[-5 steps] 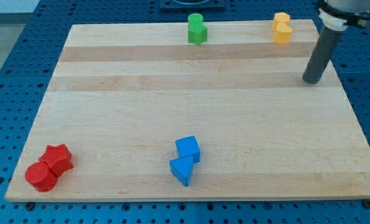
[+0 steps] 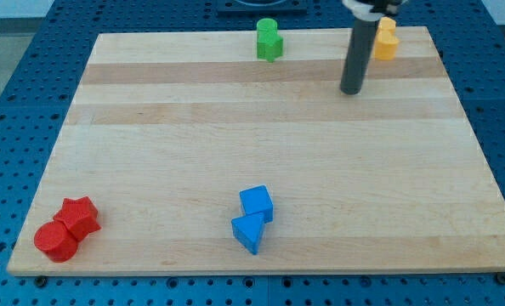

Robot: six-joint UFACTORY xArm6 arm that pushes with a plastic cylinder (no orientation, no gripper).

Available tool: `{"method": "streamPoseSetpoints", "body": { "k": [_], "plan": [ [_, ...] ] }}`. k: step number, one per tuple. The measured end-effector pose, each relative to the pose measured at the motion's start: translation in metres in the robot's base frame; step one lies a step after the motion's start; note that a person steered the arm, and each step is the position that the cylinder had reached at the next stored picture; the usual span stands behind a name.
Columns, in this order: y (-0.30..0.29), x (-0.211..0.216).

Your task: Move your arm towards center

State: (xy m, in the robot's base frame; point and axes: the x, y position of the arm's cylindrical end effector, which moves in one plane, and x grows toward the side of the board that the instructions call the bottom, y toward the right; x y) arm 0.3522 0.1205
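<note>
My tip (image 2: 351, 90) rests on the wooden board (image 2: 261, 127) in the upper right area, touching no block. The yellow blocks (image 2: 386, 39) stand just above and to the right of it, partly hidden by the rod. The green blocks (image 2: 269, 39) sit at the view's top, left of the tip. A blue cube (image 2: 257, 203) and a blue triangular block (image 2: 248, 232) touch each other near the view's bottom centre. A red star block (image 2: 80, 216) and a red cylinder (image 2: 55, 241) sit together at the bottom left corner.
The board lies on a blue perforated table (image 2: 14, 93) that surrounds it on all sides. A dark fixture (image 2: 261, 5) shows at the view's top edge.
My tip has moved to the view's left and slightly up, from near the board's right edge to a spot below and left of the yellow blocks. No block has moved.
</note>
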Motion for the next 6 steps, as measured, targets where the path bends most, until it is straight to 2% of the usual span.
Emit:
{"method": "streamPoseSetpoints", "body": {
  "k": [1, 6],
  "plan": [
    [-0.027, 0.007],
    [-0.039, 0.009]
  ]
}}
